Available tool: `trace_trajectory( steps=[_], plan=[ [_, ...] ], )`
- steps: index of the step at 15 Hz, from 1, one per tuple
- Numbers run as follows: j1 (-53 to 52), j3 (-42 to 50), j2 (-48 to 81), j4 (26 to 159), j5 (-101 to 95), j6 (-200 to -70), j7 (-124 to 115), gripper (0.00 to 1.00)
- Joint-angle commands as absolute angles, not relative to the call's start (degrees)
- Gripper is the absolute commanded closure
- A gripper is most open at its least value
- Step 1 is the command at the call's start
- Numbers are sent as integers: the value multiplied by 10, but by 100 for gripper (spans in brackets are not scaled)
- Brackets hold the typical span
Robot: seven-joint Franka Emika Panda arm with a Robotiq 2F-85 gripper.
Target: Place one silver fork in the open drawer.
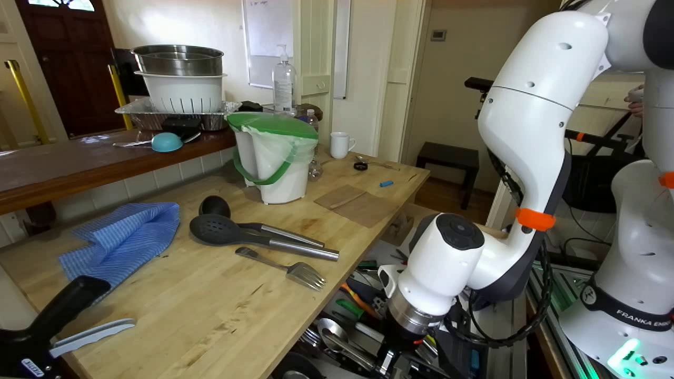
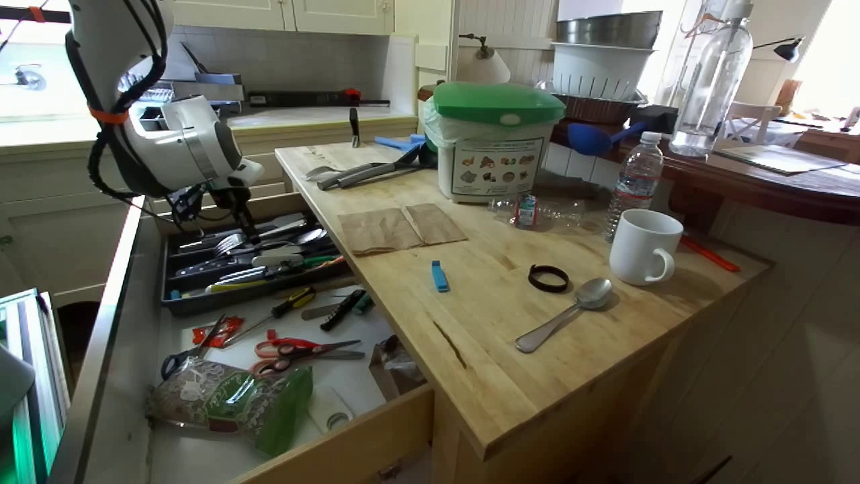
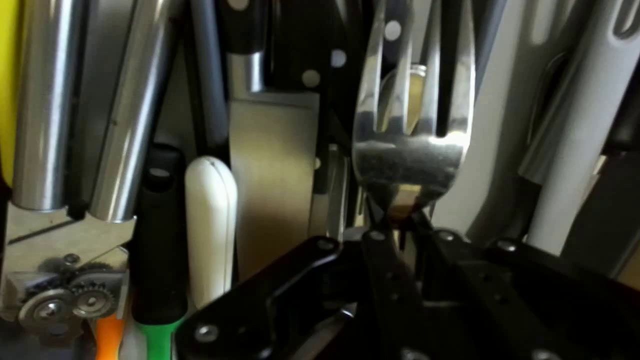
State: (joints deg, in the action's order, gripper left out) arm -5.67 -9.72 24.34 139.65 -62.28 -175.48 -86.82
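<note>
My gripper is down at the utensils and appears shut on the neck of a silver fork; the fork's head and tines point up the wrist view, its handle hidden by the fingers. In an exterior view the gripper and this fork are over the black tray inside the open drawer. In an exterior view the gripper partly hides the utensils. Another silver fork lies on the countertop near its edge.
A black ladle and slotted spoon lie on the countertop near a blue cloth. A green-lidded bin stands behind. The drawer holds knives, scissors and a bag. A spoon lies near a mug.
</note>
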Motion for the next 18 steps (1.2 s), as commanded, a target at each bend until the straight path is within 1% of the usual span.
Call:
trace_trajectory(
  steps=[1, 3, 4, 5, 7, 11, 13, 14, 15, 16, 17, 18],
  plan=[
    [-45, -87, 229, 1423, -619, -1793, -900, 97],
    [-40, -85, 226, 1431, -614, -1798, -910, 97],
    [-35, -90, 229, 1434, -608, -1794, -906, 64],
    [-33, -92, 227, 1437, -608, -1792, -905, 62],
    [-37, -92, 218, 1443, -613, -1787, -911, 49],
    [-74, -107, 143, 1485, -620, -1739, -929, 18],
    [-75, -135, 93, 1525, -592, -1705, -926, 3],
    [-70, -152, 65, 1550, -561, -1683, -925, 0],
    [-62, -172, 43, 1573, -518, -1660, -908, 0],
    [-86, -155, 6, 1602, -457, -1640, -889, 0],
    [-56, -189, -27, 1624, -419, -1618, -881, 0],
    [-89, -156, -55, 1641, -371, -1598, -861, 0]
  ],
)
